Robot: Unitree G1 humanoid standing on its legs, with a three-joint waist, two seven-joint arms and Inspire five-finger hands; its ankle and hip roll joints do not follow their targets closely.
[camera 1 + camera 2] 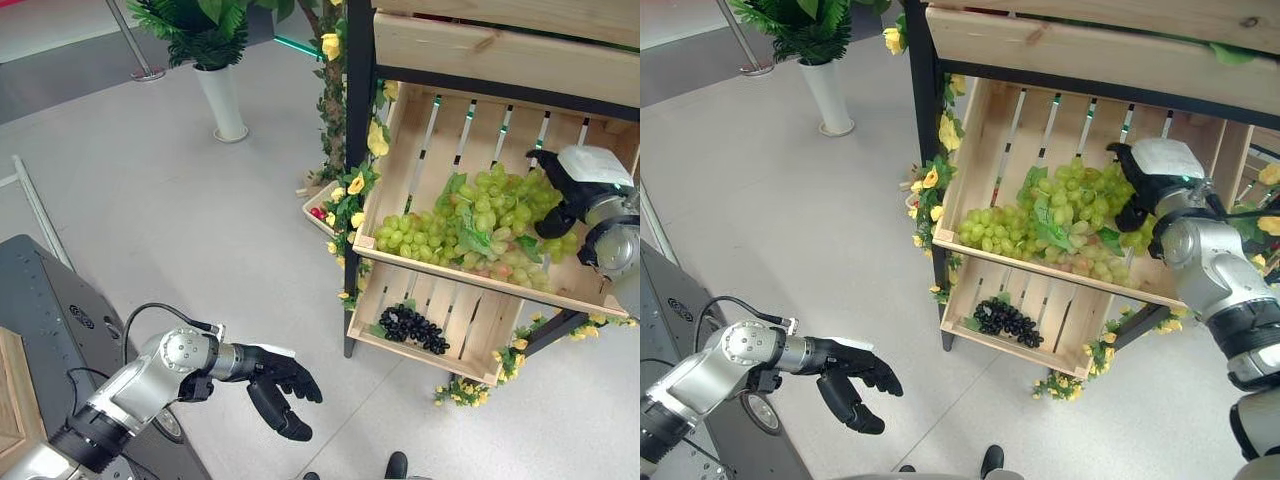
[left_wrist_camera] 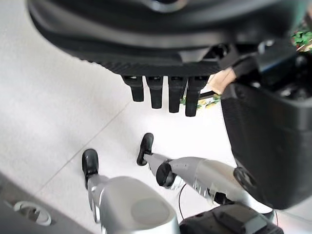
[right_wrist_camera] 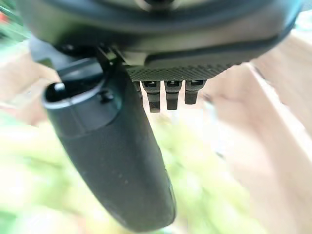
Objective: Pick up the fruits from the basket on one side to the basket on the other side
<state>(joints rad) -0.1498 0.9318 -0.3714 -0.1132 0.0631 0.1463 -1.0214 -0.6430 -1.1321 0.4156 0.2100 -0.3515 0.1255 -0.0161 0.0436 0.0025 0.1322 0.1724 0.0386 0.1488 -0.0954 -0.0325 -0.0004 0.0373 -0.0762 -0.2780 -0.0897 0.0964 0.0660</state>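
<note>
A big heap of green grapes [image 1: 470, 225] with leaves lies in the upper slatted wooden crate [image 1: 420, 130] of a dark-framed stand. One bunch of black grapes [image 1: 415, 327] rests in the lower crate [image 1: 472, 318]. My right hand [image 1: 1143, 198] reaches into the upper crate from the right, its fingers straight and moving just above the right side of the green heap; the right wrist view has its thumb [image 3: 117, 161] stretched out over blurred green. My left hand [image 1: 280, 387] hangs low over the floor, left of the stand, fingers relaxed and holding nothing.
A garland of yellow flowers [image 1: 352, 190] runs down the stand's dark post. Behind the post sits a small tray with red fruit [image 1: 318, 212]. A potted plant in a white vase [image 1: 224, 100] stands at the back, a dark grey cabinet [image 1: 50, 300] at left.
</note>
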